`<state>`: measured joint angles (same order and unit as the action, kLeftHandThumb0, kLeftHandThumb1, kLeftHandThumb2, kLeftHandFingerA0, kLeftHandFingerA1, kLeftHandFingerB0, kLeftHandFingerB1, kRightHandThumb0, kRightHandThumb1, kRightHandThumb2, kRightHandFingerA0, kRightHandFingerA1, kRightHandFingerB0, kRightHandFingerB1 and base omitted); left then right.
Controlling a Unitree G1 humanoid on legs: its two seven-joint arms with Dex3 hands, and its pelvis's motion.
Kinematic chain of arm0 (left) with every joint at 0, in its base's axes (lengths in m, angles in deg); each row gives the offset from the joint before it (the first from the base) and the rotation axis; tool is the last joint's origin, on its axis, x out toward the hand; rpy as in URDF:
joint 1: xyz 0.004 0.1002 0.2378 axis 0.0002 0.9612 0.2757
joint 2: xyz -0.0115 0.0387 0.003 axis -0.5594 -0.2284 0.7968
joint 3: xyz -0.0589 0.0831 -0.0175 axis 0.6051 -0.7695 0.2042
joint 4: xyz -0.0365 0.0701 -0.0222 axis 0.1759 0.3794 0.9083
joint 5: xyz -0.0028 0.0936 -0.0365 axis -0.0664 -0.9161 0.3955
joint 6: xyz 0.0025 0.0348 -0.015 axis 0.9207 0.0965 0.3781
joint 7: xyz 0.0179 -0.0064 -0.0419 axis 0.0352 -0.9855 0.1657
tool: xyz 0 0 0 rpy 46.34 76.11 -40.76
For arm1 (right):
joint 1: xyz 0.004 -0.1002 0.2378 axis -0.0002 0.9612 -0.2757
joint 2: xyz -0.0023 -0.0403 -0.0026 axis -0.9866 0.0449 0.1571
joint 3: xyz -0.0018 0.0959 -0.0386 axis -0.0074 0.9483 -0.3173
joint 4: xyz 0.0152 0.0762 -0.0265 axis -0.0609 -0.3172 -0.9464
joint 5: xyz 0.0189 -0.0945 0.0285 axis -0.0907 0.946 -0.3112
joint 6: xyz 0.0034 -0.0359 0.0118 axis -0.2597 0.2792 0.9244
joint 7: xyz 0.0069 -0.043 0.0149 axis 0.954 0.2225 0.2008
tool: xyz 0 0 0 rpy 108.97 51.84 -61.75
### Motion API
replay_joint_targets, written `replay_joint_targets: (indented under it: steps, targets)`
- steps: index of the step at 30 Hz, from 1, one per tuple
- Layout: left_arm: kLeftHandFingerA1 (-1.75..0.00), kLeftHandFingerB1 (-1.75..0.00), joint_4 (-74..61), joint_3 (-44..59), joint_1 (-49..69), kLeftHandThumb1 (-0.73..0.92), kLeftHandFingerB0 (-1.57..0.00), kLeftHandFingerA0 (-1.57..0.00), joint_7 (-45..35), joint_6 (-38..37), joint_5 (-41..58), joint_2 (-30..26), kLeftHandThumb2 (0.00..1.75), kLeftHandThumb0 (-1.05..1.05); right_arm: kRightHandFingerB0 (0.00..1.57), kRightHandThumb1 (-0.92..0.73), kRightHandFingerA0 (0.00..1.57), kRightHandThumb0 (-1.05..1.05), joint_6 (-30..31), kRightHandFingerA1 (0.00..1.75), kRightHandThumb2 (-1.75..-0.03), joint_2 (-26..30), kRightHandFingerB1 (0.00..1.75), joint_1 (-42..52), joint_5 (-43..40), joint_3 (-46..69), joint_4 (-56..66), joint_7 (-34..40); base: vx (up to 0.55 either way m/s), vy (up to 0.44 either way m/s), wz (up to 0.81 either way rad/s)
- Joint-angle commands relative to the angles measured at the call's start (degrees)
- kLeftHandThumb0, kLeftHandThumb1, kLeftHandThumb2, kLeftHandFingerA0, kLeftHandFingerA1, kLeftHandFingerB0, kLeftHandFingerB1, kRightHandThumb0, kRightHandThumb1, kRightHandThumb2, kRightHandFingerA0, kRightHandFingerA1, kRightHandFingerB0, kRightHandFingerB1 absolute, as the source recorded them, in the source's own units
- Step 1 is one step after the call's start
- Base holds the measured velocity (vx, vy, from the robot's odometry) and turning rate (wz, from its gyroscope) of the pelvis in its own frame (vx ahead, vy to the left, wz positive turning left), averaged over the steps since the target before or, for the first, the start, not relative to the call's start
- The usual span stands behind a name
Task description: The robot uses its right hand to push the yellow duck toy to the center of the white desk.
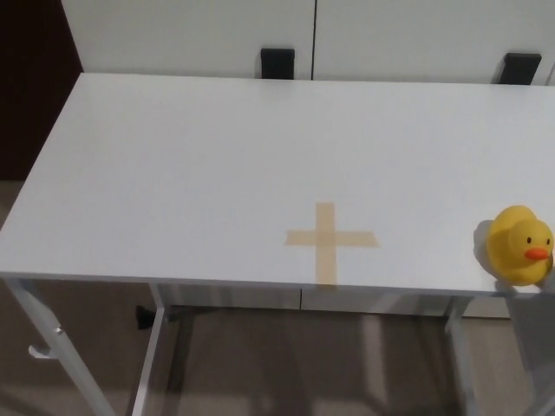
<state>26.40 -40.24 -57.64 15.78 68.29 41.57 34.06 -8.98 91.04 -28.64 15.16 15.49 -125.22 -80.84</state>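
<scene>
Neither robot hand appears anywhere in the frame, so whether the fingers are spread or pressed together cannot be told. The yellow duck toy (519, 245) sits at the lower right of the picture, on the near right corner of the white worktop (199, 156), its orange beak pointing right and slightly toward the camera. A tan tape cross (329, 238) lies on the worktop at lower centre, well apart from the duck (it likely marks the target spot). To push well, the right hand should probably come in on the duck's right side, low against its body, and sweep it leftward toward the cross, since a high contact could tip it off the near edge. The worktop's right edge is cut off by the frame, and the duck's base sits very near the front edge.
</scene>
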Motion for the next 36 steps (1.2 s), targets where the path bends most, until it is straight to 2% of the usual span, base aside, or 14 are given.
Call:
replay_joint_targets:
  steps: [1,5,6,16,23,30,31,32,33,36]
  targets:
    - [-0.73,-0.57,0.2,-0.4,0.4,0.66,-0.82,-0.83,0.3,-2.2,-0.8,-0.5,0.63,-0.19,0.26,-0.92,0.31,-0.71,2.9,0.44,-0.70,-2.1,0.37,-1.6,1.6,-0.8,-0.1,4.2,0.00,0.000,0.00]
    - [-0.71,-0.56,0.4,-0.5,0.1,0.67,-0.81,-0.83,0.6,-1.8,-0.8,0.2,0.62,-0.19,0.25,-0.92,0.30,-0.71,3.8,0.42,-0.71,-3.3,0.36,-3.1,3.1,-1.8,0.1,6.2,0.00,0.000,0.00]
    - [-0.68,-0.53,0.4,-0.8,-0.1,0.68,-0.77,-0.82,0.6,-1.7,-1.0,0.3,0.60,-0.20,0.29,-0.92,0.31,-0.70,4.2,0.42,-0.70,-4.0,0.36,-3.6,3.4,-2.3,0.3,6.6,0.00,0.000,0.00]
    - [-0.69,-0.55,0.5,-1.3,-0.6,0.68,-0.79,-0.84,0.7,-2.3,-1.2,0.4,0.62,-0.21,0.27,-0.92,0.30,-0.65,5.8,0.44,-0.69,-8.6,0.37,-4.6,6.6,-8.0,1.1,8.9,0.00,0.000,0.00]
    - [-0.70,-0.55,0.1,-1.7,-0.6,0.68,-0.78,-0.82,0.7,-2.1,-1.5,0.4,0.63,-0.20,0.25,-0.92,0.27,-0.73,7.9,0.44,-0.71,-11.8,0.37,-2.7,7.8,-10.7,2.6,10.0,0.00,0.000,0.00]
    - [-0.71,-0.57,0.5,-1.7,-0.8,0.67,-0.80,-0.83,0.5,-2.1,-1.8,0.7,0.63,-0.19,0.21,-0.92,0.22,-0.71,8.4,0.46,-0.71,-15.8,0.36,-2.4,7.0,-10.6,4.0,11.9,0.00,0.000,0.00]
    - [-0.71,-0.56,0.6,-1.8,-0.9,0.68,-0.81,-0.84,0.6,-1.9,-1.9,0.8,0.59,-0.19,0.00,-0.57,0.01,-0.35,8.5,0.53,-1.15,-16.5,0.49,-2.8,7.0,-10.4,4.1,12.6,0.00,0.000,0.00]
    - [-0.71,-0.56,0.7,-1.9,-1.0,0.68,-0.81,-0.84,0.7,-1.8,-2.0,0.9,0.59,-0.19,0.00,-0.57,0.01,-0.35,8.6,0.53,-1.15,-17.4,0.49,-3.2,7.0,-10.3,4.3,13.6,0.00,0.000,0.00]
    - [-0.73,-0.56,0.7,-2.0,-1.0,0.67,-0.79,-0.83,0.7,-1.8,-2.1,1.0,0.62,-0.20,0.04,-0.75,0.00,-0.70,8.3,0.32,-1.14,-18.0,0.30,-3.6,6.8,-10.1,4.2,14.0,0.00,0.000,0.00]
    - [-0.73,-0.56,0.7,-2.1,-0.7,0.67,-0.79,-0.83,0.8,-1.8,-2.1,1.1,0.62,-0.20,0.04,-0.75,0.00,-0.70,7.8,0.32,-1.14,-18.8,0.30,-3.7,6.8,-9.9,4.3,14.4,0.00,0.000,0.00]
